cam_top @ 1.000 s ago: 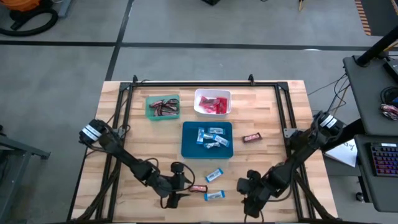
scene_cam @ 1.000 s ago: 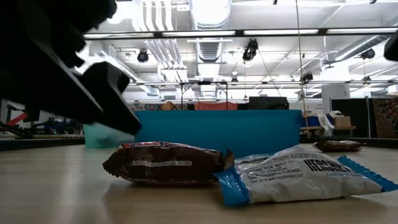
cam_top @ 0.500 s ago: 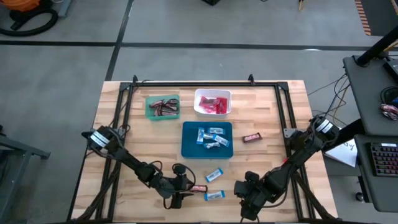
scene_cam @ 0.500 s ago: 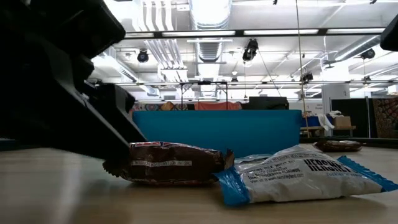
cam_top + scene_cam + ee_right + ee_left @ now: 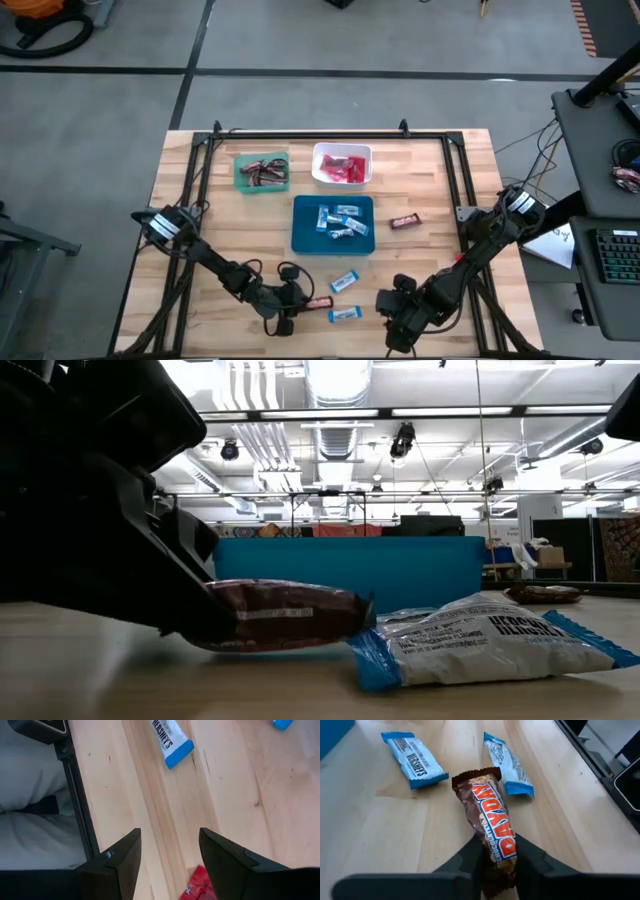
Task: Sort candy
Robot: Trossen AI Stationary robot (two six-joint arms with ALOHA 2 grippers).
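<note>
One brown bar [image 5: 489, 822] between left pincer [image 5: 496, 856] fingers.

My left gripper [image 5: 496, 862] has matt black plastic-looking fingers [image 5: 470, 857]; between them sits a dark brown bar [image 5: 487, 815] in a glossy, crinkled film wrapper. The blue-and-white bars [image 5: 415, 765] beside it have the same smooth, shiny film. The table [image 5: 440, 190] is pale wood with visible grain, smooth and lightly satin, edged by a black metal frame [image 5: 310, 133]. My right gripper [image 5: 169, 857] shows the same matt black finish.
</note>
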